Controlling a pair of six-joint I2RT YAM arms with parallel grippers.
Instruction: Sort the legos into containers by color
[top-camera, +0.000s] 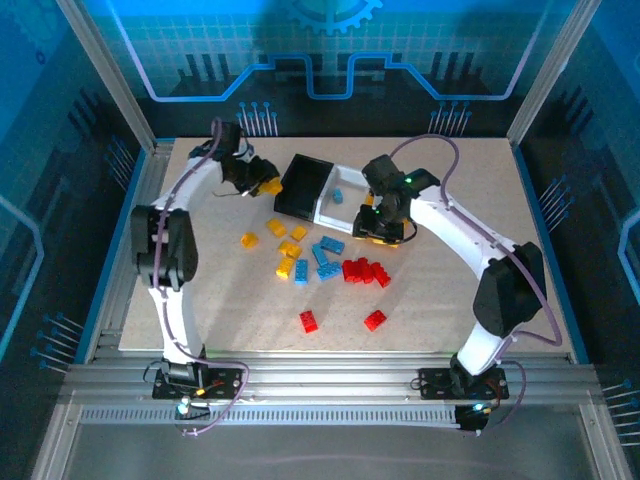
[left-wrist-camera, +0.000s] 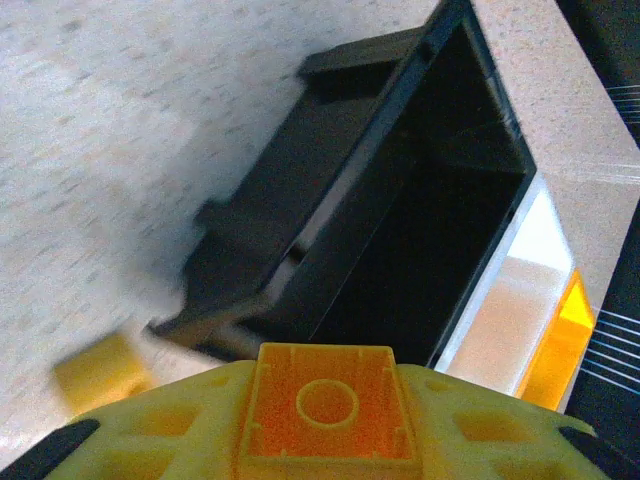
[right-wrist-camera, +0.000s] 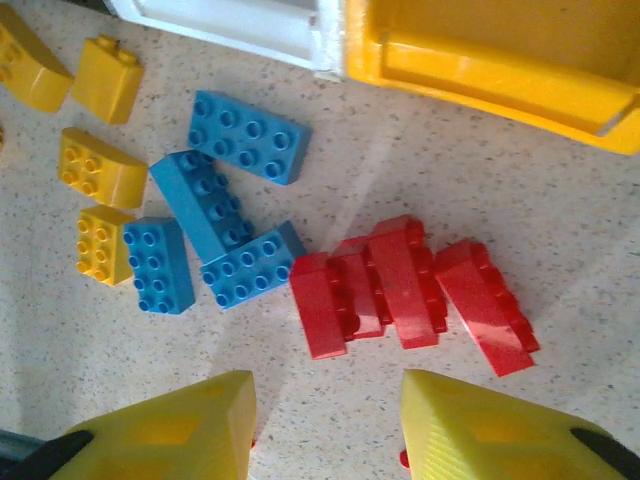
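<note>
My left gripper is shut on a yellow-orange lego, hollow underside up, just left of the black container, whose inside looks bare. Beside it stands the white container with a blue lego inside, then the yellow container. My right gripper hangs open over the table with nothing between its fingers, red legos just ahead of it. Blue legos and yellow legos lie to their left.
Two more red legos lie apart toward the near edge. One yellow lego sits on the table left of the black container. Metal frame posts stand at the table's far corners.
</note>
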